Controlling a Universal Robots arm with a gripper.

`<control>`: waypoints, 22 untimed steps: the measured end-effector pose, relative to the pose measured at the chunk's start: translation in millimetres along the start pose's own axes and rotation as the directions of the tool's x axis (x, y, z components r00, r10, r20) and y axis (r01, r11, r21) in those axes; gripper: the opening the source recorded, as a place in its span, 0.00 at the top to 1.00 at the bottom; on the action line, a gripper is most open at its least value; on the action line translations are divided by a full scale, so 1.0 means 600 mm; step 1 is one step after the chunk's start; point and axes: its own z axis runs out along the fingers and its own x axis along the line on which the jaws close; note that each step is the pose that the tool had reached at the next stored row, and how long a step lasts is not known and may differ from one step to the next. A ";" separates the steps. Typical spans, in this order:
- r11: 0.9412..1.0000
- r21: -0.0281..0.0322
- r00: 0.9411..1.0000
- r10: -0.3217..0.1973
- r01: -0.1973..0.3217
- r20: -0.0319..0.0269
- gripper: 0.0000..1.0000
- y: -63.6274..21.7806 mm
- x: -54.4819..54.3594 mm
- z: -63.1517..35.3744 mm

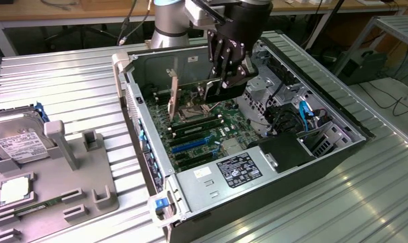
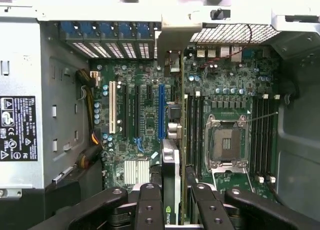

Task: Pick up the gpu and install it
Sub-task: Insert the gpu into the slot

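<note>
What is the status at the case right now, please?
Gripper shut on gpu. Gpu edge-on above motherboard, inside case. Nothing in the way.

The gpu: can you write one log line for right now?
gripper: shut on gpu | place: inside open computer case, above motherboard | card: on edge, not yet seated

Even, bright overhead light falls on the ribbed metal bench (image 1: 366, 202), which throws back pale streaks of glare near its front right corner in the exterior view. The open computer case (image 1: 305, 91) lies in softer shade inside. In the wrist view the motherboard (image 2: 150, 115) is sharp and evenly lit, while the gripper (image 2: 172, 205) close to the lens looks dark and slightly blurred.
</note>
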 end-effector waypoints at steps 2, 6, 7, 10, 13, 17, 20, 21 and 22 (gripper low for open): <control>1.000 0.000 1.000 0.000 0.000 0.000 0.73 0.001 0.000 0.003; 1.000 0.000 1.000 0.000 0.000 0.000 0.73 0.010 0.000 0.009; 1.000 0.000 1.000 0.000 0.000 0.000 0.73 0.013 0.000 0.011; 1.000 0.000 1.000 0.000 0.000 0.000 0.73 0.016 0.000 0.015; 1.000 0.000 1.000 0.000 0.000 0.000 0.73 0.017 0.000 0.020; 1.000 0.000 1.000 0.000 0.000 0.000 0.73 0.027 0.000 0.027; 1.000 0.000 1.000 0.000 0.000 0.000 0.73 0.030 0.000 0.035; 1.000 0.000 1.000 0.000 0.000 0.000 0.73 0.030 0.000 0.038; 1.000 0.000 1.000 0.000 0.000 0.000 0.73 0.030 0.000 0.041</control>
